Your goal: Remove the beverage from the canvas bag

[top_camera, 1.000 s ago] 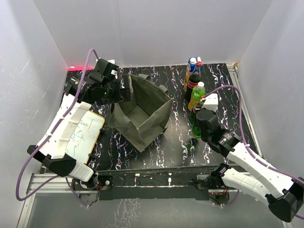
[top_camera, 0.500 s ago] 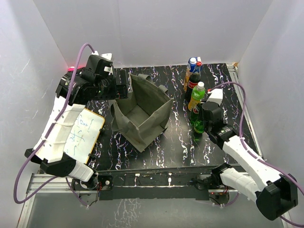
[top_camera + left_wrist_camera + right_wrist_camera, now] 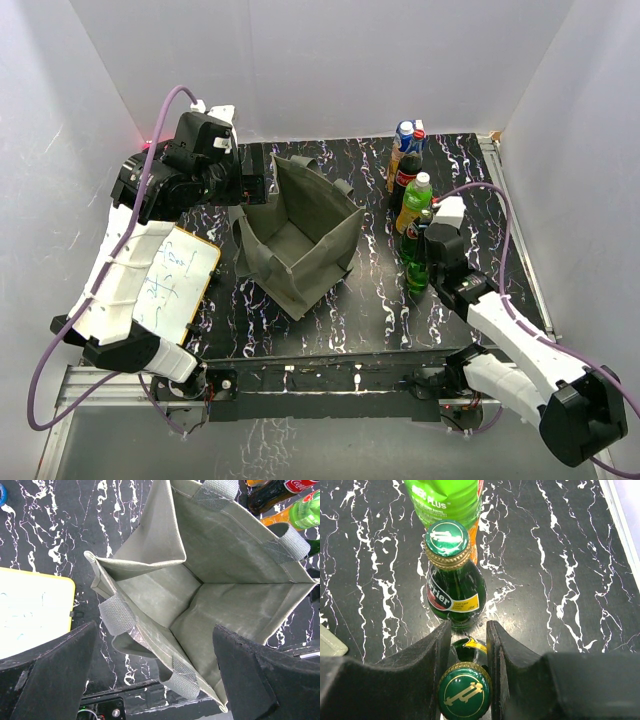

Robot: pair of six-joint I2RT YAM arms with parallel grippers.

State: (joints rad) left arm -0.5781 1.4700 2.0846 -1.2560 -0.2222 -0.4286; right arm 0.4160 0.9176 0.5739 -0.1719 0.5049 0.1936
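The olive-grey canvas bag stands open in the middle of the table. In the left wrist view its inside looks bare. My left gripper is open above the bag's far left rim, its fingers wide apart and holding nothing. My right gripper is shut on the neck of a green Perrier bottle, held upright right of the bag. A second Perrier bottle stands just beyond it, close to my fingertips.
Beyond the Perrier bottles, a row runs to the back wall: a green-and-orange bottle, a cola bottle and an orange bottle with a blue label. A white board lies left of the bag. White walls enclose the table.
My left gripper has drawn back and up, away from the bag's rim. My right gripper has shifted a little with the green bottle, mostly down.
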